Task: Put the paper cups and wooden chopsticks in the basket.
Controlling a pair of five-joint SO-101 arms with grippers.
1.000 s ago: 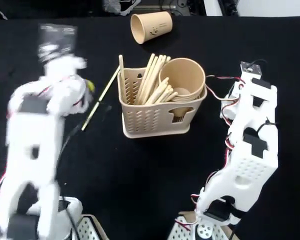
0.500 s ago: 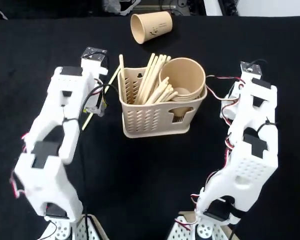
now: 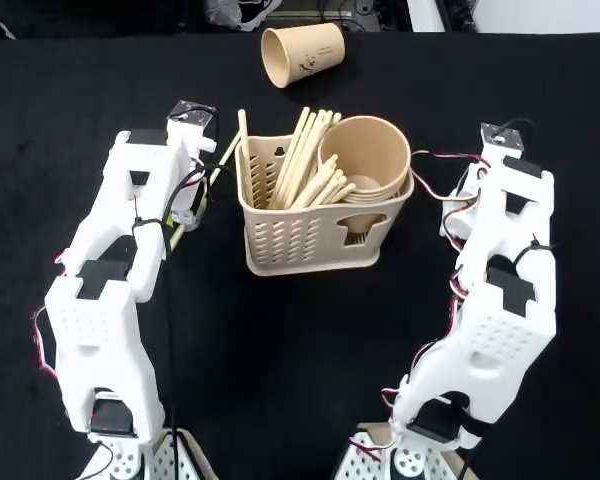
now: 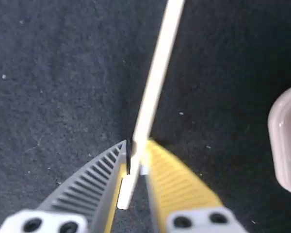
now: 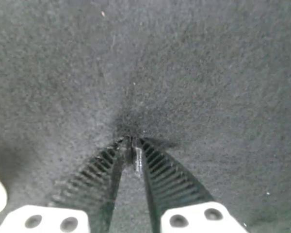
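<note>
Presently in hand: one pale, slim wooden chopstick, which lay flat on the black cloth-covered desk, just beside the left wall of the beige perforated plastic basket. The left gripper was closed on the chopstick near one end. Its grey and yellow jaws pinched the stick, and the long remainder ran out ahead along the cloth.

Handling, as judged: light, stiff and smooth. It was liable to pivot or slip in a pinch so near the end, and a hold nearer the middle would balance better. It was thin enough to snap if levered against the basket rim.

Other stock:
- A bundle of like wooden chopsticks stood slanted in the basket's left side.
- Nested brown paper cups stood upright in its right side.
- One brown paper cup lay on its side beyond the basket, well apart. It was judged light, thin-walled and easily crushed, so best taken gently at the rim.

Right gripper: fully closed and empty, low at the cloth to the basket's right.

Room: the desk was open in front of the basket. The gap between the left arm and the basket wall was narrow, so the stick would need lifting clear of the rim. The standing bundle limited the way in. The far desk edge ran close behind the lying cup.
</note>
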